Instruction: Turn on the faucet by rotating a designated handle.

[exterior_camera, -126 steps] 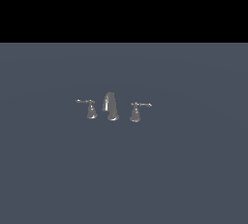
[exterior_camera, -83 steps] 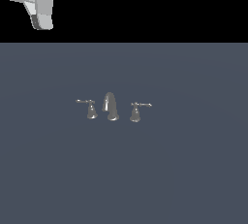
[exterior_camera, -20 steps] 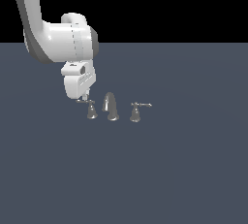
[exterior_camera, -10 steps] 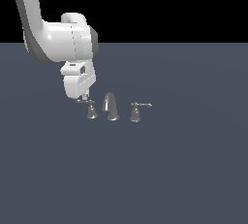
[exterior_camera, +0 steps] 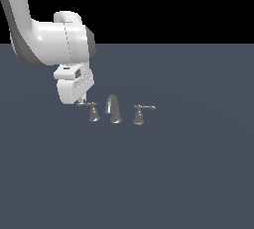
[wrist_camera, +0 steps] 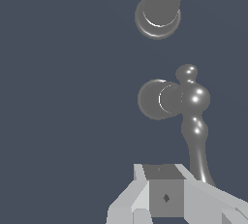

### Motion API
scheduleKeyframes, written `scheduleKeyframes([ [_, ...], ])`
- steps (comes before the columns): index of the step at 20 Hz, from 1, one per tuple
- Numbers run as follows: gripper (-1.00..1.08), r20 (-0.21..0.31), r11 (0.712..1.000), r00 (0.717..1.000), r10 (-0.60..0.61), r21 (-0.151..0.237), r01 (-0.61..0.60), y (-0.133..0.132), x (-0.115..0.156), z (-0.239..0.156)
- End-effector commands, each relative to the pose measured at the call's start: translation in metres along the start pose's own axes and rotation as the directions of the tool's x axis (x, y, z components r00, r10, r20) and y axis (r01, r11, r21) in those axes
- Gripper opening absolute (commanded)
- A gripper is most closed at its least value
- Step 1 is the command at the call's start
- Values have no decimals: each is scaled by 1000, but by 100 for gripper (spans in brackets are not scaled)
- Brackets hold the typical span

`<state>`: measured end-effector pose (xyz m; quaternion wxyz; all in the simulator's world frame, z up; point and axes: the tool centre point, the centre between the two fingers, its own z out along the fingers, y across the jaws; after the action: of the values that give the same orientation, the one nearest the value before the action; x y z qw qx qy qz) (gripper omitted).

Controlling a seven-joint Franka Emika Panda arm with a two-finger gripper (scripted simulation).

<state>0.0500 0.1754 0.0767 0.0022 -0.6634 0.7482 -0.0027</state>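
Note:
The faucet is a small shiny grey set on the dark floor: a curved spout (exterior_camera: 113, 108) between two lever handles. The handle (exterior_camera: 93, 113) with its lever toward the exterior view's left stands beside the spout; its twin (exterior_camera: 139, 115) points right. My gripper (exterior_camera: 82, 101) hangs from the white arm, its tips right at this lever's outer end. In the wrist view the handle's round base (wrist_camera: 157, 99) and thin lever (wrist_camera: 198, 157) lie just past my gripper (wrist_camera: 165, 198), whose fingers show as one joined block beside the lever tip. The spout (wrist_camera: 157, 12) lies beyond.
The white arm and hand (exterior_camera: 72, 82) come down from the exterior view's upper left and cover the floor behind the handle. A flat dark grey floor (exterior_camera: 188, 173) spreads all around the faucet.
Over the last seconds the arm came in from the upper left and lowered to the left handle's lever. In the last second it has shifted slightly further left and down.

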Motion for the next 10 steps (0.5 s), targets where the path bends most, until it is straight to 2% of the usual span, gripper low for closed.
scheduleKeyframes([
  [1,-100,0,1000,1000,2,-7,-2,11,-8,0],
  [2,-100,0,1000,1000,-22,0,22,2,0,0],
  [10,-100,0,1000,1000,-11,-3,11,26,3,0],
])
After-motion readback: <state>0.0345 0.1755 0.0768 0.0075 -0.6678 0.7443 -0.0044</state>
